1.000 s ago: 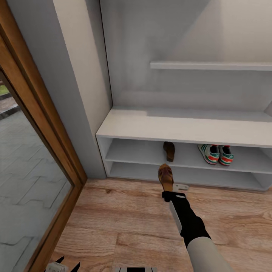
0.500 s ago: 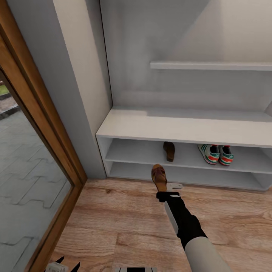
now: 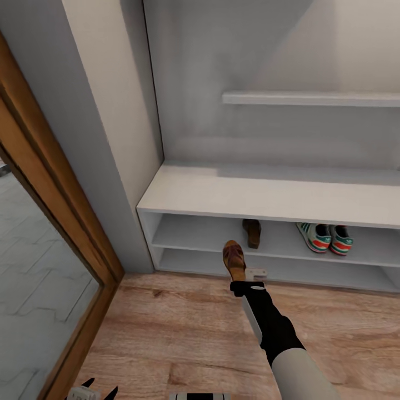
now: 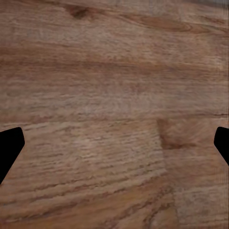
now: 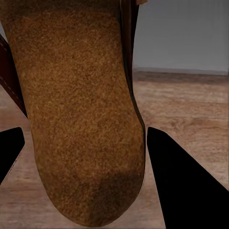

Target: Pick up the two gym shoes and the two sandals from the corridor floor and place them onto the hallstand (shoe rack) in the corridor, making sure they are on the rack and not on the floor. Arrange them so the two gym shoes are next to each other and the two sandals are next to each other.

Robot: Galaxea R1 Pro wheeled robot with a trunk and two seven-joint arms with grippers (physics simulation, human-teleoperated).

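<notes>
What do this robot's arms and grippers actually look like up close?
The right arm has a pale grey-white outer shell, then a black section with a white stripe running toward the wrist, and a small pale block beside the right gripper. The fingers are plain black and taper to a point. The left gripper has similar black fingertips. No cables are visible.

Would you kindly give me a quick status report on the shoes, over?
Right pincer shut on sandal, short of hallstand. Left pincer open over floor. Other sandal, gym shoes on upper shelf. Path clear.
</notes>
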